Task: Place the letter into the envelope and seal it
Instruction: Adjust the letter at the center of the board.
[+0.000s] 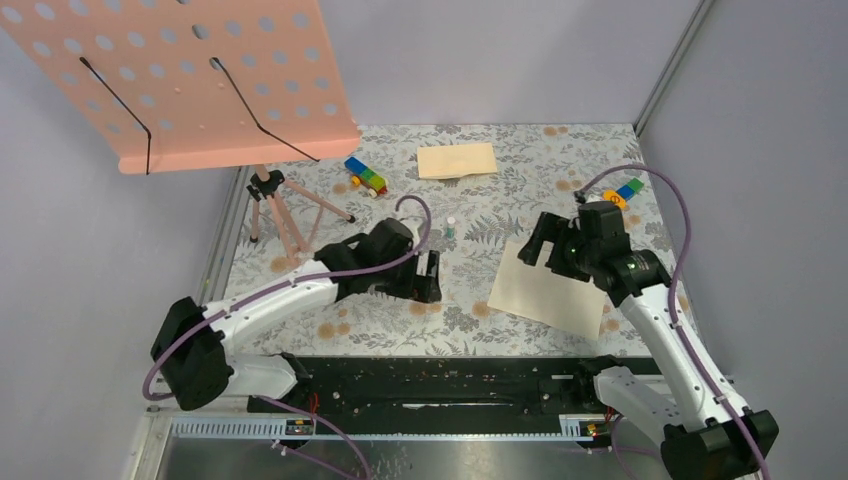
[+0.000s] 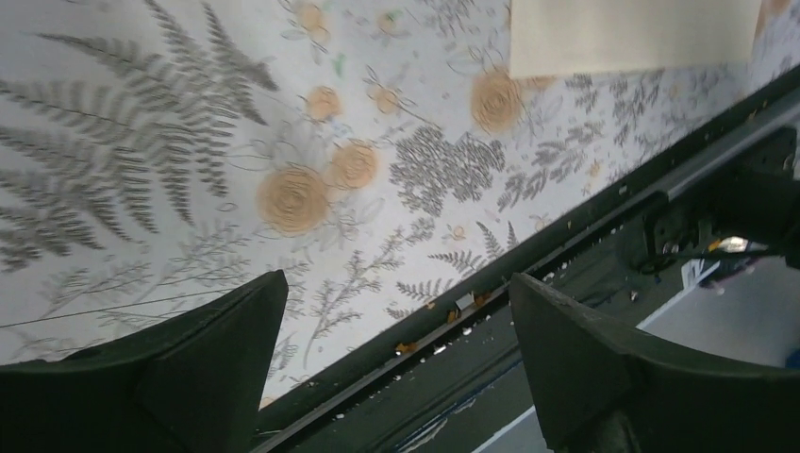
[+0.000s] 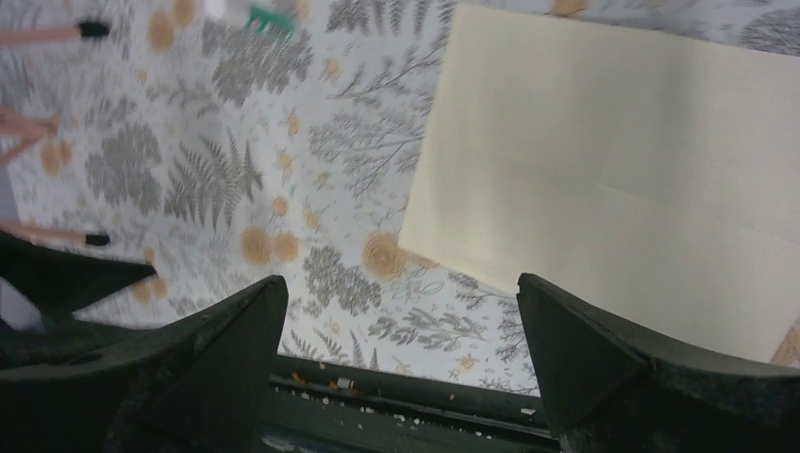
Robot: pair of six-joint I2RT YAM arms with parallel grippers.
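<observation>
The letter (image 1: pixel 548 290) is a pale cream sheet lying flat on the floral table at the right. It also shows in the right wrist view (image 3: pixel 613 179), and its corner shows in the left wrist view (image 2: pixel 632 33). The envelope (image 1: pixel 456 160) is a small tan oblong lying flat at the far middle of the table, away from both arms. My right gripper (image 1: pixel 535 245) hovers over the letter's far left part, open and empty (image 3: pixel 401 283). My left gripper (image 1: pixel 431 277) is open and empty (image 2: pixel 396 283), left of the letter and above the bare tablecloth.
A pink perforated stand board (image 1: pixel 190 80) on a tripod (image 1: pixel 285 215) fills the far left. Coloured toy blocks (image 1: pixel 366 177) lie near the envelope, with more (image 1: pixel 622 192) at the far right. A small white vial (image 1: pixel 451 222) stands mid-table. A black rail (image 1: pixel 430 385) runs along the near edge.
</observation>
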